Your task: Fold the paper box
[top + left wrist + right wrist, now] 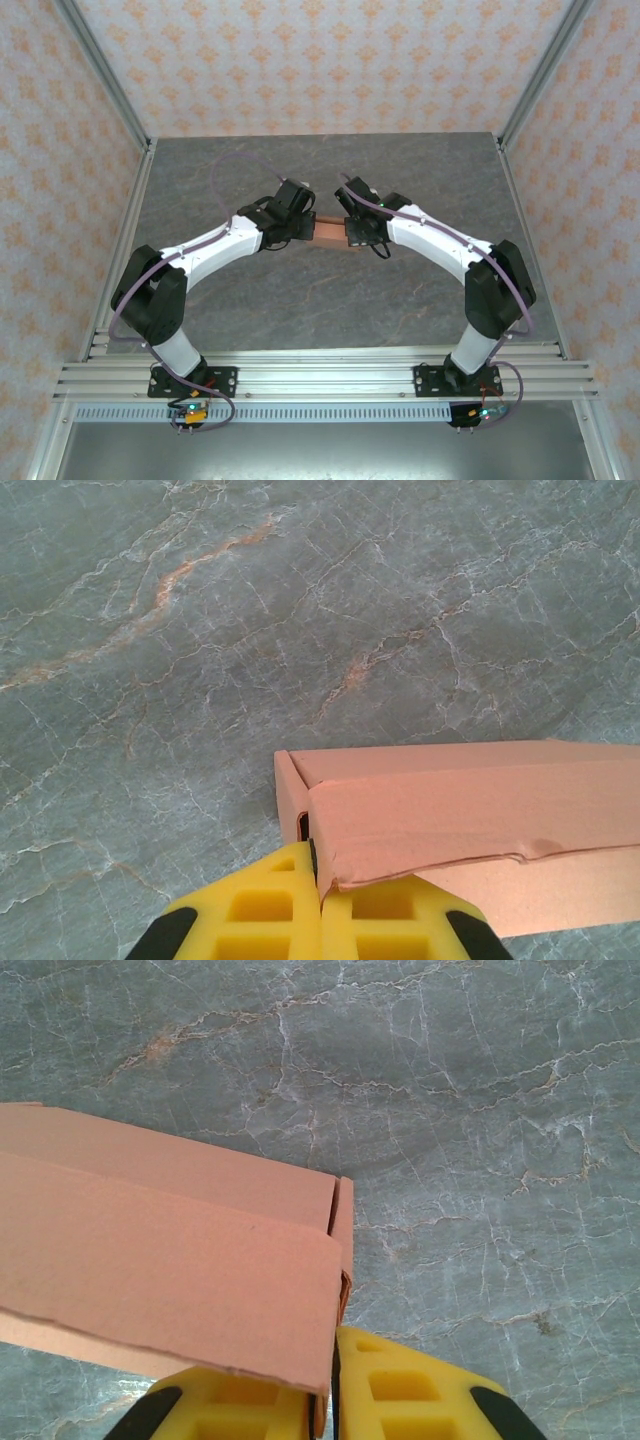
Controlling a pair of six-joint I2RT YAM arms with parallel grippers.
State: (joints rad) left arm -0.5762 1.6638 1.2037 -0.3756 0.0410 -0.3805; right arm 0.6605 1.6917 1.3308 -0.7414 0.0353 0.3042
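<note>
Pressure must be even: left claw (320, 870) and right claw (333, 1365) each clamp one end of the box (328, 228); avoid creasing.

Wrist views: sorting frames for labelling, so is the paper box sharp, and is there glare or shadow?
Left wrist: the paper box is sharp, evenly lit, no glare. Right wrist: equally crisp, a faint shadow on the table beside it.
</note>
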